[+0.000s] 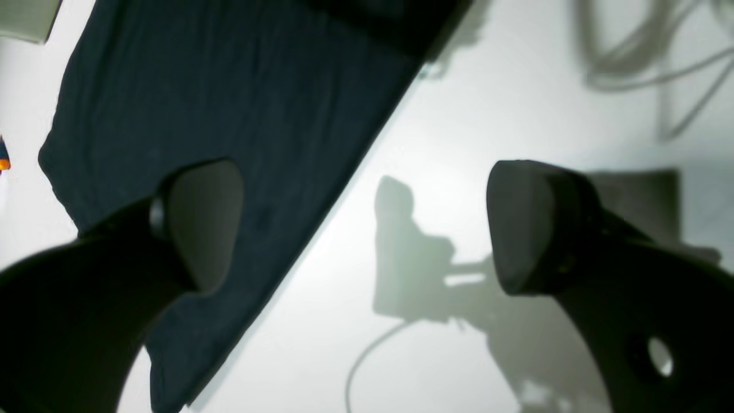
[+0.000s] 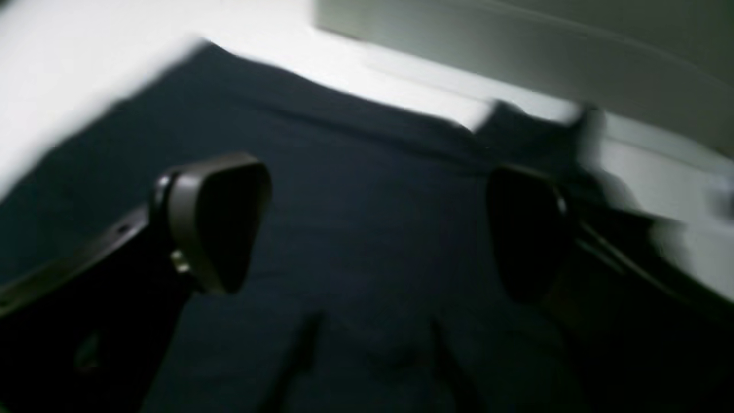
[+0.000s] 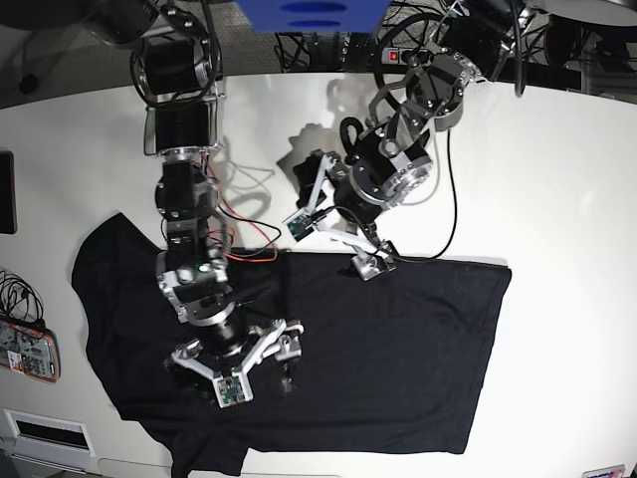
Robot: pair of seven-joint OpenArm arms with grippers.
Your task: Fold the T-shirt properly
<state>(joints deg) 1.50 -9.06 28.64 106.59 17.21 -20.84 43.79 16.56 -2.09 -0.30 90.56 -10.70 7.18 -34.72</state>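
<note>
The black T-shirt [image 3: 398, 349] lies spread flat on the white table [image 3: 557, 179], one sleeve pointing to the left. My right gripper [image 3: 239, 356] hovers open above the shirt's left half; in the right wrist view its fingers [image 2: 218, 223] stand wide apart over dark cloth [image 2: 373, 172], and nothing is between them. My left gripper [image 3: 336, 244] is open at the shirt's far edge. In the left wrist view it [image 1: 367, 229] straddles the straight hem of the T-shirt [image 1: 229, 115], one finger [image 1: 200, 223] over cloth and the other over bare table.
A phone and small items [image 3: 25, 349] lie at the table's left edge, with a white box [image 3: 45, 428] below them. A dark slab [image 3: 5, 189] sits further up that edge. Cables and a power strip [image 3: 398, 55] crowd the back behind the arms.
</note>
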